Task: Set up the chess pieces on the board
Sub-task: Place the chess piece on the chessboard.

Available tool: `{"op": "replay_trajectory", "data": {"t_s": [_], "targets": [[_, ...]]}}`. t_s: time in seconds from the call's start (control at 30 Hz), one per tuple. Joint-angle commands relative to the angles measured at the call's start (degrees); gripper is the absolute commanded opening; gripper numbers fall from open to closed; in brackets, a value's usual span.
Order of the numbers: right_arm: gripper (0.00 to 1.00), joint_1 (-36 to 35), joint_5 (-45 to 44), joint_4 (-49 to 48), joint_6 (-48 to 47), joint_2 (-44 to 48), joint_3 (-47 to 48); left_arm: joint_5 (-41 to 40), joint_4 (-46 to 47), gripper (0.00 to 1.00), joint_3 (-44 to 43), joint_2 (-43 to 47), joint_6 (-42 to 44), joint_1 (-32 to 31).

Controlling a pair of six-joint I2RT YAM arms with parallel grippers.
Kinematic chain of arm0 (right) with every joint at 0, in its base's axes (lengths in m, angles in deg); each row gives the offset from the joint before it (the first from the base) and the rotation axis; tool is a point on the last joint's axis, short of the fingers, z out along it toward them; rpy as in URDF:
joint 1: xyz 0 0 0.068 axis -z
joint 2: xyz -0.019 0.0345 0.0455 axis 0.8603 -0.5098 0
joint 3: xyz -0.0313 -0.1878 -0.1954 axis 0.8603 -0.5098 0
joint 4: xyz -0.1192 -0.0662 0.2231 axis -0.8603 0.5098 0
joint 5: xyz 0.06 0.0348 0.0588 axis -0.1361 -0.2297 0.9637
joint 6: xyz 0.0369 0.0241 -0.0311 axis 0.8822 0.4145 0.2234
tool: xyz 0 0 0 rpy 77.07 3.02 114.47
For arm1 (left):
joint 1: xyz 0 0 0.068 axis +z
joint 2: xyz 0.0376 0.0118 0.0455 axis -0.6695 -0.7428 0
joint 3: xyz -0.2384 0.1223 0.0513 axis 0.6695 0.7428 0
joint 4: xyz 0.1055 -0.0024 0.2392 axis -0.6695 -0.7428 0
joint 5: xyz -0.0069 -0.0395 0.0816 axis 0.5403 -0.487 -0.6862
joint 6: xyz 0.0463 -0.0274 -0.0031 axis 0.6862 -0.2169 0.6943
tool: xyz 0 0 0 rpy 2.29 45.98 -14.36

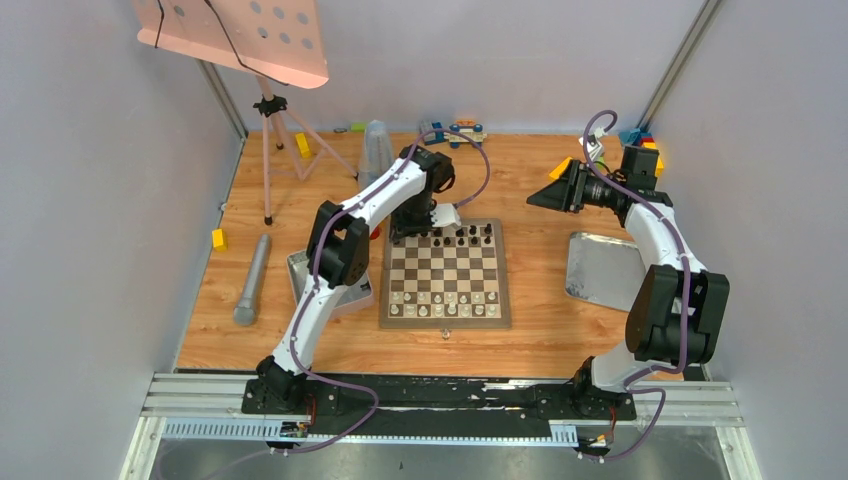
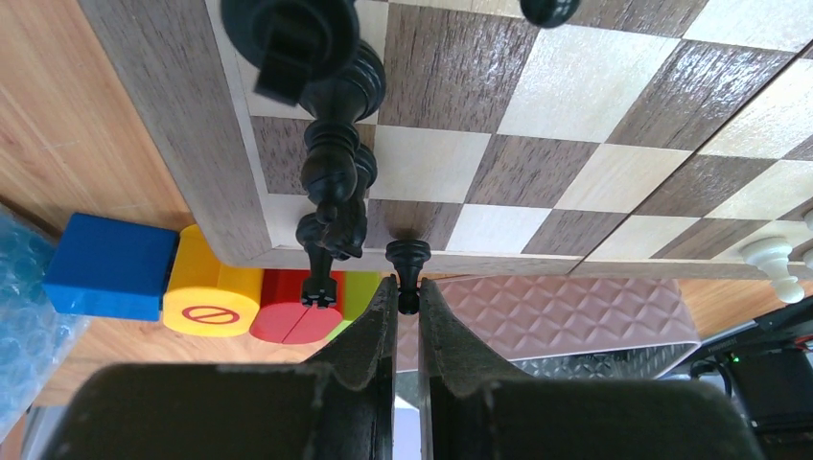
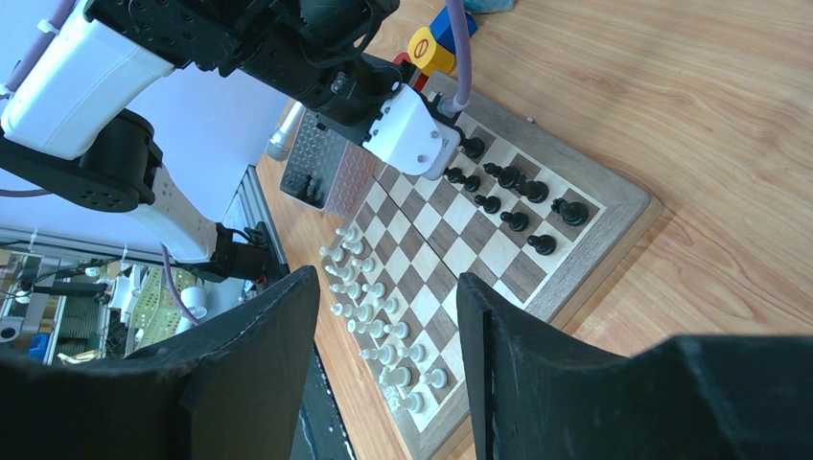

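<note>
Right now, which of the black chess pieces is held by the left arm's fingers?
The small black pawn, pinched between the left fingers by the board border; the other black pieces on the board stand free on their squares.

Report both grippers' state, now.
Left gripper: closed on a black chess piece.
Right gripper: open, holding nothing.

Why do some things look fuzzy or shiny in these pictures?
Left wrist view: the nearest black piece is blurred, and the board shows shiny glare. Right wrist view: the fingers of the right gripper look dark and soft-edged. Top view: even light.
</note>
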Motion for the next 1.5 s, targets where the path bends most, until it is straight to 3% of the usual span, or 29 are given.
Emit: {"op": "replay_trajectory", "data": {"t_s": [0.0,0.67,1.2,1.47], "targets": [[0.55,0.5,1.9,-1.1,-1.6,0.4,0.0,-0.5,-0.5,0.03,-2.7,-0.4,-0.1,-0.8],[0.55,0.6,1.9,-0.9,-1.7,0.2,0.1,-0.6,-1.0,0.10,-1.5,-0.8,0.0,-1.6],[0.55,0.5,2.0,-0.7,-1.6,-0.1,0.1,-0.2,0.0,0.29,-1.1,0.7,-0.6,-1.6],[0.55,0.6,2.1,-0.7,-1.5,-0.2,0.1,0.8,0.0,0.31,-1.1,2.8,-1.0,-1.6]]}}
